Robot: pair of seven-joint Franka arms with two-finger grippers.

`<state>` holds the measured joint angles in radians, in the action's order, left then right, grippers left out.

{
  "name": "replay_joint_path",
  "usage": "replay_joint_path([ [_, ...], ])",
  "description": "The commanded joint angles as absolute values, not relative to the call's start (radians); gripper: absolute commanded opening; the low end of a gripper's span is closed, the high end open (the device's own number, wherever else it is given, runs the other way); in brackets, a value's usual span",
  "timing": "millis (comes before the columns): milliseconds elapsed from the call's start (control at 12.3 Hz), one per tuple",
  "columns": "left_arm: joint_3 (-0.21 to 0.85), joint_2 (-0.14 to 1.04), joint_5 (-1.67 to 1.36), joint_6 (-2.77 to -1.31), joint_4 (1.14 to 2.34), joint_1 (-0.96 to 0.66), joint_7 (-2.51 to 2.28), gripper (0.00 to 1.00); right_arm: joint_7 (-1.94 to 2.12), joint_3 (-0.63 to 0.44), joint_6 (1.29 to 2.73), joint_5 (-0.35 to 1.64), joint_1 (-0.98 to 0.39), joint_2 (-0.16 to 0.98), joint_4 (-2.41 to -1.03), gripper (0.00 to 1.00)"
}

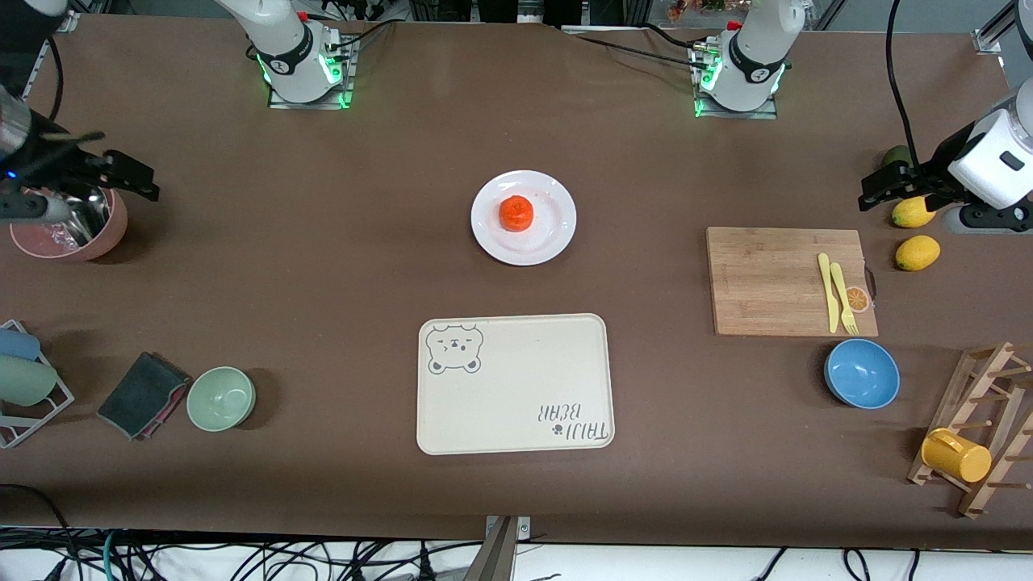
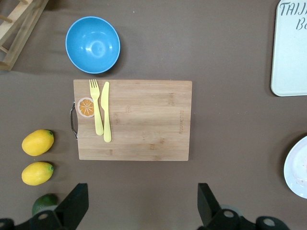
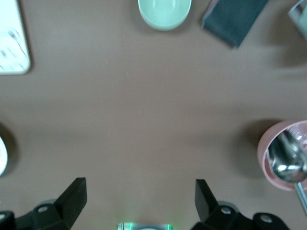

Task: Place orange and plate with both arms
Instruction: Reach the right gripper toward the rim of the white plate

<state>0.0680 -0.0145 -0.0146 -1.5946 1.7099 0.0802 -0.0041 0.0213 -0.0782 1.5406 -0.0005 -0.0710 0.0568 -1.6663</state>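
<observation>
The orange (image 1: 516,213) sits on the white plate (image 1: 550,236) in the middle of the table, farther from the front camera than the cream bear tray (image 1: 514,383). My left gripper (image 1: 892,184) (image 2: 142,206) hangs open and empty at the left arm's end, over the table by the lemons; the plate's rim (image 2: 298,167) shows at the edge of its wrist view. My right gripper (image 1: 129,173) (image 3: 140,201) hangs open and empty at the right arm's end, beside the pink bowl. Both are well apart from the plate.
A wooden board (image 1: 775,278) carries a yellow fork and knife (image 1: 838,294); a blue bowl (image 1: 862,373) lies nearer the camera. Two lemons (image 1: 917,252) and a mug rack (image 1: 976,440) are at the left arm's end. A pink bowl (image 1: 77,234), a green bowl (image 1: 221,398) and a dark cloth (image 1: 144,394) are at the right arm's end.
</observation>
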Motion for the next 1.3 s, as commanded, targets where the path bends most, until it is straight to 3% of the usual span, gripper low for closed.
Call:
replay_joint_path([
  [0,0.058,-0.018,-0.023,-1.598,1.707,0.081,0.043,1.0,0.058,-0.075,1.48,0.018,-0.086,0.106,-1.628,1.0],
  [326,0.058,-0.015,-0.025,-1.601,1.704,0.083,0.044,1.0,0.34,-0.071,1.46,0.191,-0.089,0.141,-1.649,1.0],
  [570,0.06,-0.011,-0.02,-1.6,1.704,0.081,0.048,1.0,0.348,-0.071,1.551,0.349,-0.086,0.182,-1.716,1.0],
  [977,0.061,0.028,-0.018,-1.575,1.654,0.069,0.043,1.0,0.316,0.021,1.929,0.636,-0.084,0.186,-1.986,1.0],
  [1221,0.066,0.028,-0.02,-1.56,1.651,0.069,0.054,1.0,0.36,0.028,2.066,0.641,-0.083,0.198,-2.069,1.0],
])
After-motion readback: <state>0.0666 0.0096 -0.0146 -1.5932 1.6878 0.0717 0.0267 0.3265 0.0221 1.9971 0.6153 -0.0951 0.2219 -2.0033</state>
